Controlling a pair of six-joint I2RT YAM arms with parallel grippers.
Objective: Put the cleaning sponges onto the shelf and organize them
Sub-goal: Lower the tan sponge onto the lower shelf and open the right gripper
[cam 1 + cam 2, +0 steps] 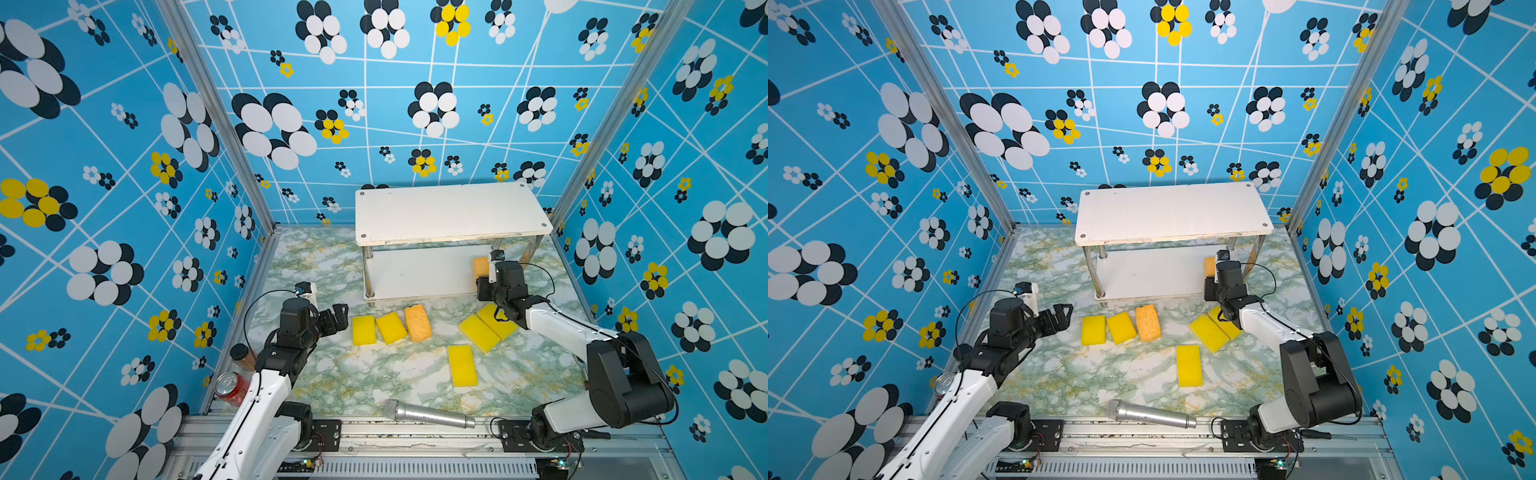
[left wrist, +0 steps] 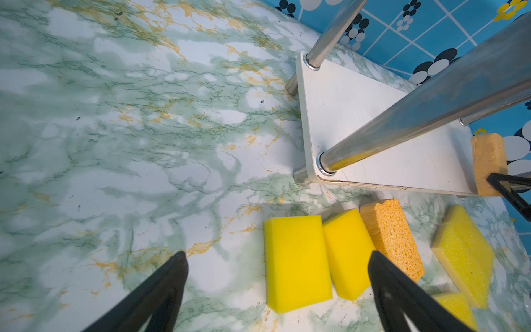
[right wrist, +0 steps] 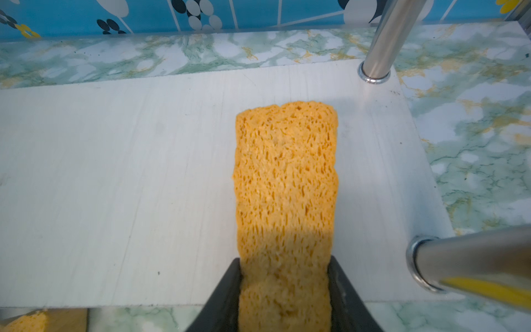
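The right end effector (image 3: 284, 267) is pinching one end of the orange sponge (image 3: 286, 178). The rest of the sponge sticks out ahead of it over the lower board (image 3: 115, 172) of the shelf (image 1: 453, 212), near the board's end. The sponge looks to be up on its thin edge, but I cannot tell if it touches the board. One shiny leg (image 3: 385, 40) stands ahead of the end effector and off to one side, and a second leg (image 3: 465, 258) is close beside it. To do this well, I think the arm should go down until the sponge sits on the board, then let go softly so the squashy sponge does not spring or tip. Then it should back straight out and not bump the near leg. Keeping the sponge by the board's end leaves room for more. The left end effector (image 2: 277, 254) is spread wide and holds nothing. Two small yellow sponges (image 2: 296, 258) lie on the bench (image 2: 115, 143) just ahead of it.
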